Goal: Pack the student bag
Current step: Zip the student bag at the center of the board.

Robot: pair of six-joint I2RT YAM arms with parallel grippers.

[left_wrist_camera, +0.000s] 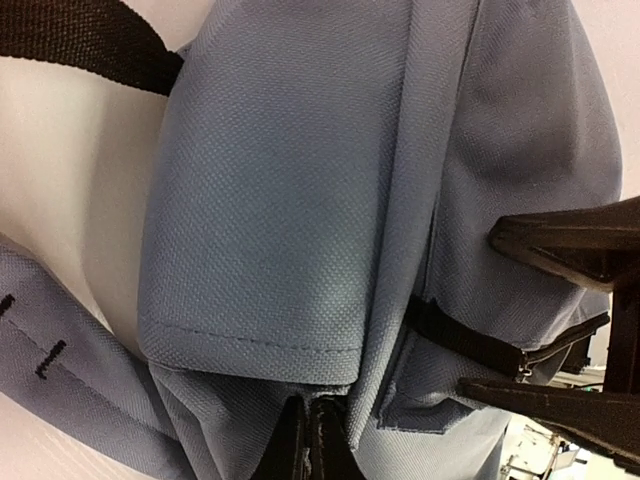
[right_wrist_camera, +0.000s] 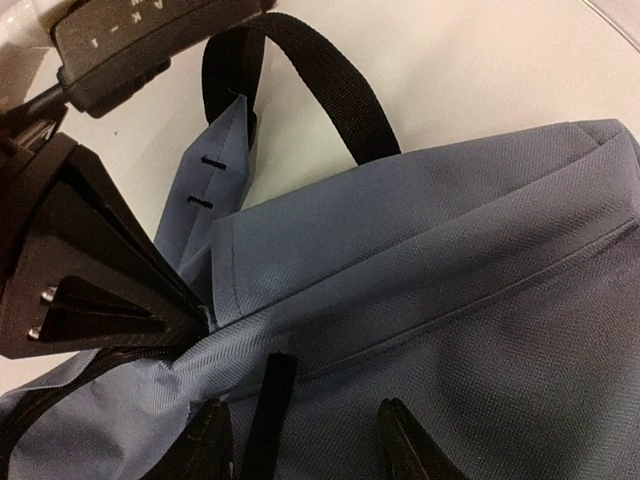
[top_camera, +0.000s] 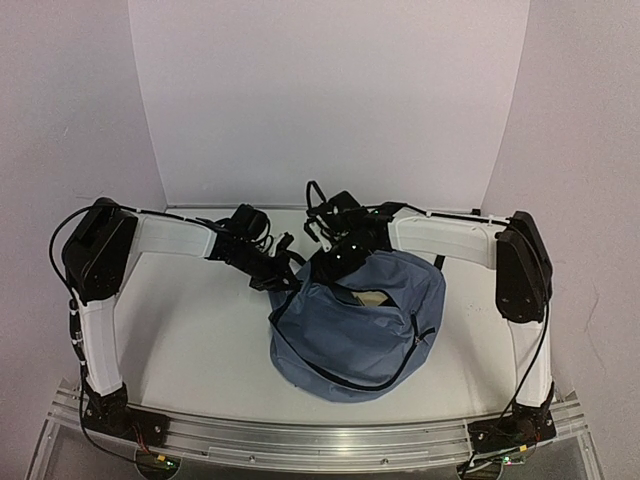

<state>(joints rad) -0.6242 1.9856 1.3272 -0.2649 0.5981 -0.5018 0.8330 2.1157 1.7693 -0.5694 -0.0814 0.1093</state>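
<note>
The student bag (top_camera: 355,330), slate-blue with black zippers, lies in the middle of the table with its top opening facing the back. Something tan (top_camera: 376,297) shows inside the opening. My left gripper (top_camera: 287,275) is shut on the bag's fabric at its upper left edge; in the left wrist view (left_wrist_camera: 311,442) the jaws pinch a fold of blue cloth (left_wrist_camera: 280,200). My right gripper (top_camera: 345,255) is open over the bag's top rim. In the right wrist view (right_wrist_camera: 305,450) its fingers (right_wrist_camera: 408,445) straddle the fabric and a short black strap (right_wrist_camera: 262,415).
The bag's black carry handle (right_wrist_camera: 320,80) loops over the white table (top_camera: 200,330) behind the bag. A black zipper curves around the bag's front (top_camera: 340,378). White walls enclose the back and sides. Both arms meet at the bag's top edge.
</note>
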